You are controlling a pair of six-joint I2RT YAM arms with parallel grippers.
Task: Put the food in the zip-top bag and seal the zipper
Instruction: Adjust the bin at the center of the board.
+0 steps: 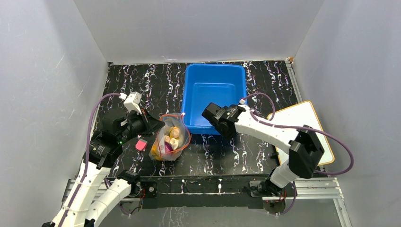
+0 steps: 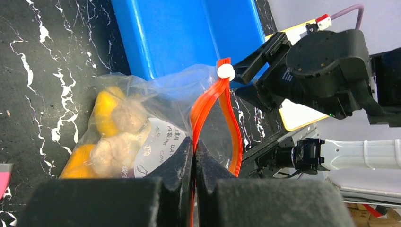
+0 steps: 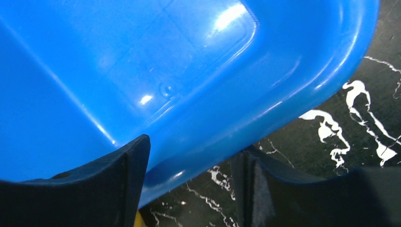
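Note:
The clear zip-top bag (image 1: 170, 139) lies on the black marbled table in front of the blue bin, with the food (image 1: 173, 137) inside: yellow, orange, beige and purple pieces. In the left wrist view the food (image 2: 111, 137) shows through the plastic. The red-orange zipper (image 2: 208, 106) gapes open in a loop, its white slider (image 2: 226, 71) at the far end. My left gripper (image 2: 194, 146) is shut on the near end of the zipper strip. My right gripper (image 3: 191, 156) is open and empty, its jaws astride the near wall of the blue bin (image 3: 189, 71).
A small pink block (image 1: 141, 144) lies just left of the bag. The blue bin (image 1: 215, 94) stands at the back centre. A white board with an orange rim (image 1: 302, 127) lies at the right. Grey walls enclose the table.

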